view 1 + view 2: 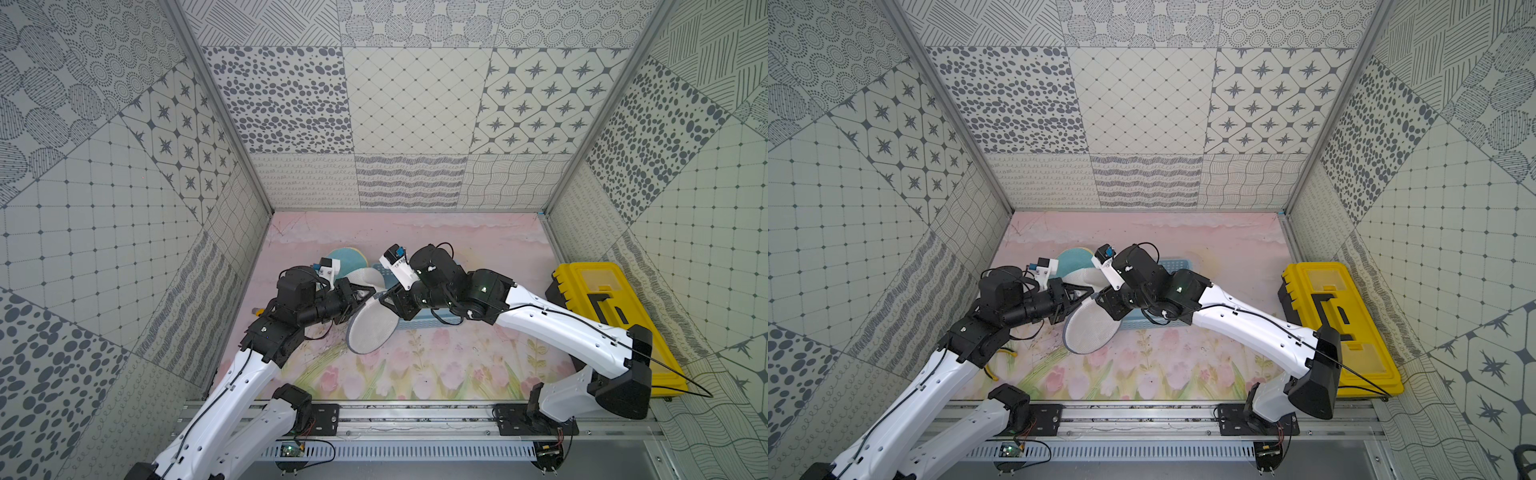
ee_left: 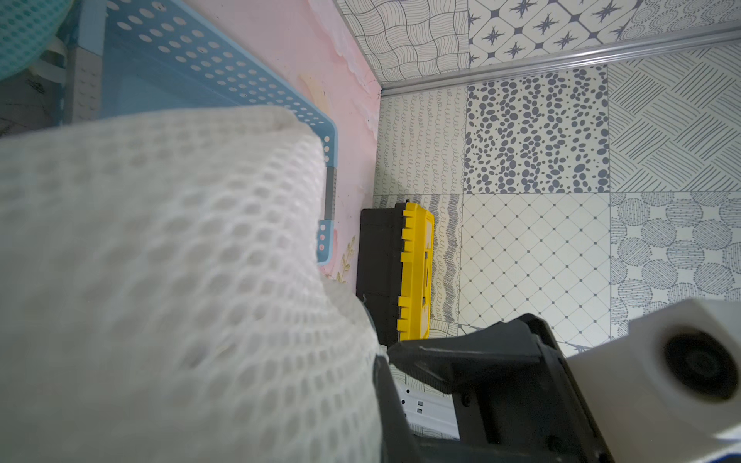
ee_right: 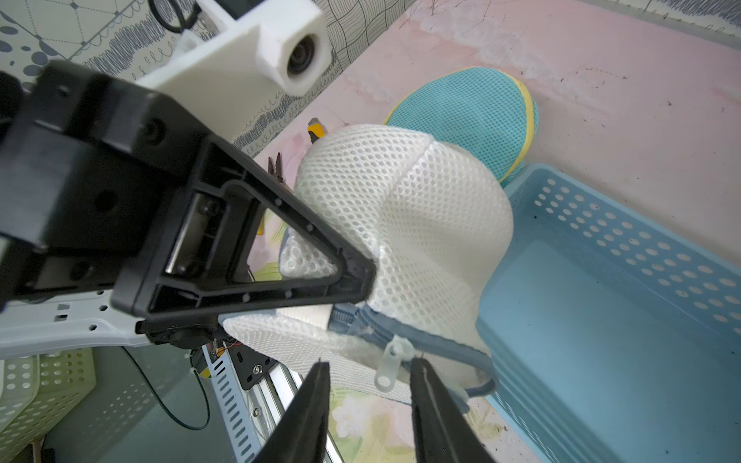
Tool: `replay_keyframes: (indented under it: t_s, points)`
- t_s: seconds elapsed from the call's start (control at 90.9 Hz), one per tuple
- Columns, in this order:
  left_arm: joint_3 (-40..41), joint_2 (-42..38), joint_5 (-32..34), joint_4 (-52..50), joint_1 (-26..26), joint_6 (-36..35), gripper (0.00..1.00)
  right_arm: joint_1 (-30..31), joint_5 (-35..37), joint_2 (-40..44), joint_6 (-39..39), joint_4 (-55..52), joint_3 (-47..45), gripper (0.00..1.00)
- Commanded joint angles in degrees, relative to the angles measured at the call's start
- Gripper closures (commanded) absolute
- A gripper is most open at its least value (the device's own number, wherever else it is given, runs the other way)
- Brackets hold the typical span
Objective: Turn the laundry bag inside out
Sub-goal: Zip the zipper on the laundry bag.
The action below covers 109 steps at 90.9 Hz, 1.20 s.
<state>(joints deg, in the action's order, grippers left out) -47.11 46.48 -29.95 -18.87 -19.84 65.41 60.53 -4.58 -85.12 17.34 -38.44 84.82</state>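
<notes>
Right wrist shows left gripper (image 3: 361,276) clamped on soft, light bag (image 3: 421,224); right gripper (image 3: 369,362) apart beside zip (image 3: 433,340), likely the firmest hold.

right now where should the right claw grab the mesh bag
The mesh bag: probably grip its blue-grey zipper edge by the pull tab, from the mouth side. That rim juts toward the right claw, open around the tab; the left claw pins the mesh behind.

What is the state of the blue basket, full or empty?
Empty, where visible: the blue basket shows a bare floor in the right wrist view.
</notes>
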Motion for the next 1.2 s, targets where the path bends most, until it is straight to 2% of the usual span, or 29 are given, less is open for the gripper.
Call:
replay_keyframes:
  t_s: [0.0, 0.352, 0.517, 0.638, 0.98, 1.189]
  points:
    - [-0.42, -0.01, -1.56, 4.00, 0.08, 0.98, 1.00, 0.25, 0.08, -1.26, -0.10, 0.60, 1.93, 0.63]
    - [-0.15, -0.04, -2.65, 5.59, 0.06, 2.01, 1.00, -1.00, -0.28, -2.77, 0.81, 0.13, 2.06, 0.69]
    - [-0.49, -0.17, -2.51, 4.96, 0.08, 1.80, 1.00, -1.67, -0.37, -2.55, 1.31, 0.14, 1.68, 0.77]
    - [-0.56, -0.15, -2.15, 4.15, 0.06, 1.10, 1.00, -2.20, -0.70, -1.67, 1.64, 0.12, 1.22, 0.79]
    - [-0.70, -0.02, -1.99, 4.04, 0.07, 0.45, 1.00, -3.86, -1.22, 0.21, 2.84, 0.16, -1.22, 1.00]
    - [-1.21, 0.00, -1.97, 3.15, 0.06, -0.74, 1.00, -5.71, -2.56, 1.74, 4.44, 0.27, -3.36, 1.00]
